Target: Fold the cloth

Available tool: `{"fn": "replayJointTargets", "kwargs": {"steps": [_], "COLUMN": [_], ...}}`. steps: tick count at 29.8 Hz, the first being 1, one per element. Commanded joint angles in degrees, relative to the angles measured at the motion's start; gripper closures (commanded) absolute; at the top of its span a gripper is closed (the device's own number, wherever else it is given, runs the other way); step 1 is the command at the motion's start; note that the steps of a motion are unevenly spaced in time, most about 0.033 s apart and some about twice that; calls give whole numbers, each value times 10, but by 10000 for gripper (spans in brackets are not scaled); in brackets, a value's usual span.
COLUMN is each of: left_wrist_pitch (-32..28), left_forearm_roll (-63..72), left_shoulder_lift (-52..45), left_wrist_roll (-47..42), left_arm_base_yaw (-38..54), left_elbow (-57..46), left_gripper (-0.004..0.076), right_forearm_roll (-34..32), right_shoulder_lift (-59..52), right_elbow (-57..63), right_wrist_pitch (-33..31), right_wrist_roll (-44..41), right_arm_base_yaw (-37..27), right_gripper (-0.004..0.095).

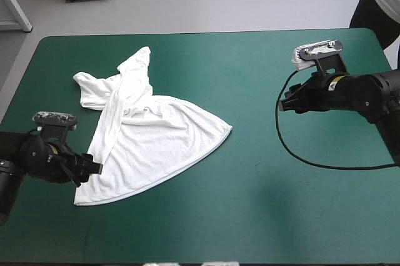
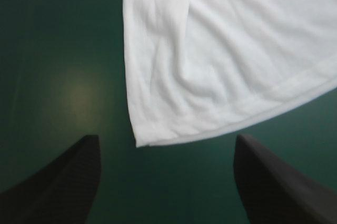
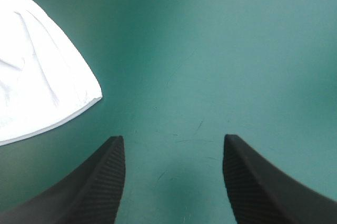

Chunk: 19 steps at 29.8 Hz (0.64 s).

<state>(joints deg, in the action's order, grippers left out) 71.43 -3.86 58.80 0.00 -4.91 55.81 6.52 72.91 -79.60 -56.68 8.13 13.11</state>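
Black fingers (image 2: 58, 182) of my left claw (image 2: 167, 137) stand wide, empty, with a corner of the T-shirt (image 2: 226, 50) just ahead between them; I should slide low, pinching the hem. My right claw (image 3: 172, 138) gapes empty, well aside.

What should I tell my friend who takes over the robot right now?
Left gripper: open, at the T-shirt's near corner. The corner lies just ahead of it, not gripped.
Right gripper: open, over bare table, apart from the T-shirt.
T-shirt: on the table's left half, rumpled and only partly spread, its far part bunched.
Done: no neat fold yet.
Left: grab it, spread it flat, then fold it.
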Motion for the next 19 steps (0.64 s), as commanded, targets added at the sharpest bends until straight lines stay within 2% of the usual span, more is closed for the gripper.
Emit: {"fn": "replayJointTargets", "kwargs": {"steps": [1, 9, 19], "left_wrist_pitch": [26, 24, -59], "left_forearm_roll": [-5, -70, -43], "left_shoulder_lift": [-6, 33, 128], "left_wrist_roll": [-10, -19, -24], "left_arm_base_yaw": [0, 1, 21], "left_elbow": [-33, -80, -105], "left_gripper": [207, 207, 207], "right_forearm_roll": [4, 6, 21], "right_shoulder_lift": [-10, -1, 10], "right_elbow": [-19, -19, -19], "right_wrist_pitch": [25, 23, 23], "right_wrist_roll": [9, 14, 45], "right_arm_base_yaw": [-2, -2, -2], "right_gripper": [376, 378, 378]}}
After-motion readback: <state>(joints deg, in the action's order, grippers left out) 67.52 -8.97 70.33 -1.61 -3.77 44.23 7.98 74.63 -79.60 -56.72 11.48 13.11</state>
